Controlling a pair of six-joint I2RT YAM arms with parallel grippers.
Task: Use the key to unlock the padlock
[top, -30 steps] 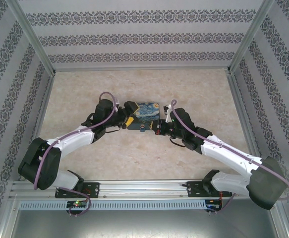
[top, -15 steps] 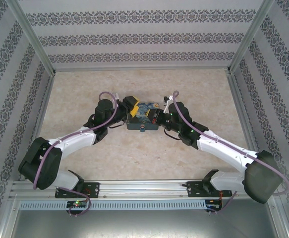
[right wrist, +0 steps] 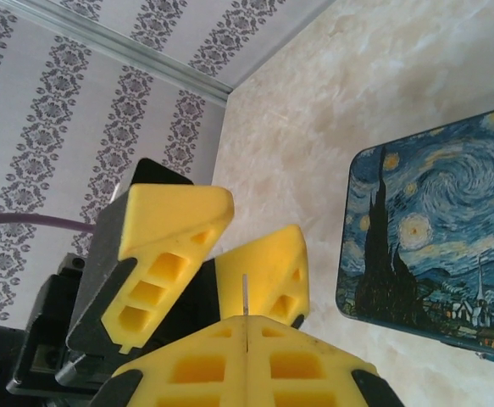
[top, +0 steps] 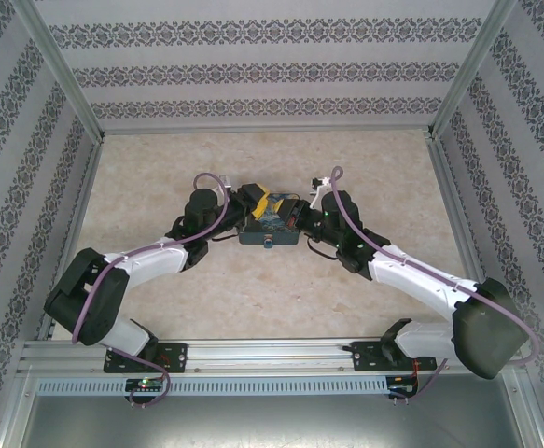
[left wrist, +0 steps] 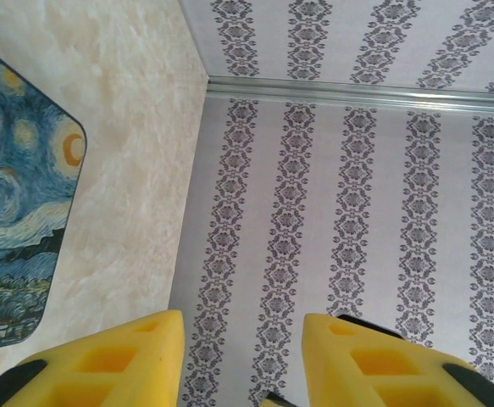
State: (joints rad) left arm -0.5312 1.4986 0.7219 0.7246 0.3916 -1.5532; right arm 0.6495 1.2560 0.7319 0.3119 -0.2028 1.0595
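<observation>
The tiny blue padlock hangs at the near wall of the blue-and-yellow painted tin. My right gripper is shut on the key, a thin silvery sliver standing up out of its closed pads. It hovers over the tin's right end. My left gripper is part open with nothing between its yellow fingers. It sits over the tin's far left corner, and its fingers face the key just behind the key's tip.
Patterned walls close off the marbled table at the back and sides. A metal rail runs along the near edge by the arm bases. The tin's painted lid lies to the right of my right fingers.
The left gripper's jaws have narrowed a good deal, and it has shifted toward the back over the tin's far left corner. The right gripper crept slightly farther over the tin, still shut.
</observation>
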